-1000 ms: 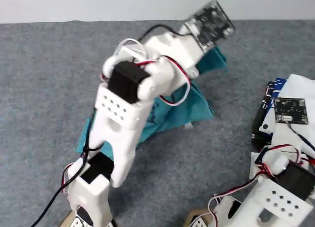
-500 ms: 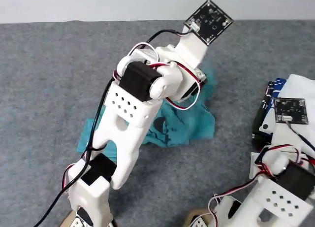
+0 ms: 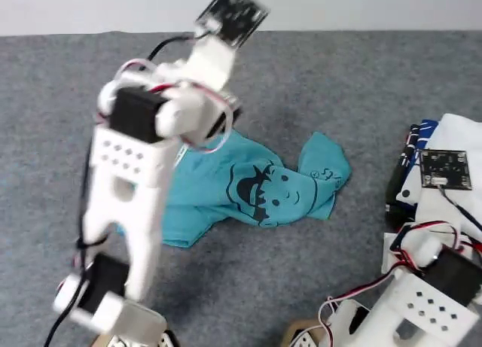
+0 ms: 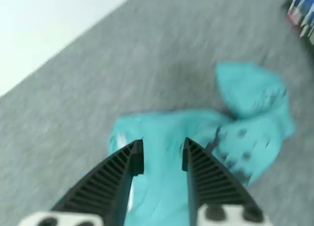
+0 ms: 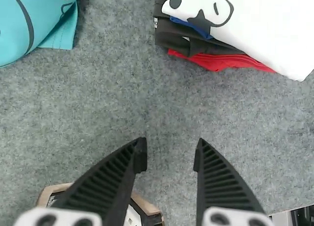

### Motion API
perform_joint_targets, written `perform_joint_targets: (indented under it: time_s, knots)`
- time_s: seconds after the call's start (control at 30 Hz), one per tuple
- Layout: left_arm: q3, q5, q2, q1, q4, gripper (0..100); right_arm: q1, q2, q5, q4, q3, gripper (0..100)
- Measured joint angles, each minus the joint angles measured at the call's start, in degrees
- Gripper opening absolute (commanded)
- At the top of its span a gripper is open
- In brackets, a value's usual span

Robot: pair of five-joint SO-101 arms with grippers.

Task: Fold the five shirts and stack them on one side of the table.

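Teal shirt [image 3: 263, 189] rumpled, folded stack [image 3: 456, 136] near

The scene is best read as a robotics lab bench rather than a home or a shop. The table is covered with grey felt-like matting [image 3: 361, 83] and is backed by a plain pale wall [image 3: 376, 8]. Two small arms are mounted side by side at its near edge. The left arm [image 3: 124, 189] and the right arm [image 3: 429, 302] are built from white printed-looking plastic, with black motors left exposed. Loose cables [image 3: 429, 226] are run outside the shells. A bare circuit board [image 3: 232, 13] is carried at the left wrist and another [image 3: 444, 169] at the right. A tan wooden plate [image 5: 149, 212] is seen at the arms' base. A teal shirt [image 3: 256, 185] and a stack of folded shirts [image 5: 235, 35] are laid directly on the matting.
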Motion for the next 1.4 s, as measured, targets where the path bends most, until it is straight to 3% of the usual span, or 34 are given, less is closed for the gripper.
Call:
perform_joint_targets:
  time_s: [0.23, 0.5, 0.6, 0.87, 1.4]
  knots:
    - [32.0, -14.42, -18.55, -15.21, 0.0, 14, 0.0, 0.0, 0.0, 0.0, 0.0, 16.2]
    - [56.97, -36.66, -21.8, -32.7, -4.84, 17, 0.0, 0.0, 0.0, 0.0, 0.0, 16.2]
    - [62.51, -40.7, -21.8, -33.76, -8.18, 22, 0.0, 0.0, 0.0, 0.0, 0.0, 16.2]
    - [72.18, -44.66, -21.8, -34.29, -18.02, 23, 0.0, 0.0, 0.0, 0.0, 1.32, 16.2]
    - [81.58, -45.45, -21.8, -34.29, -31.74, 23, 0.0, 0.0, 0.0, 0.0, 1.49, 16.2]
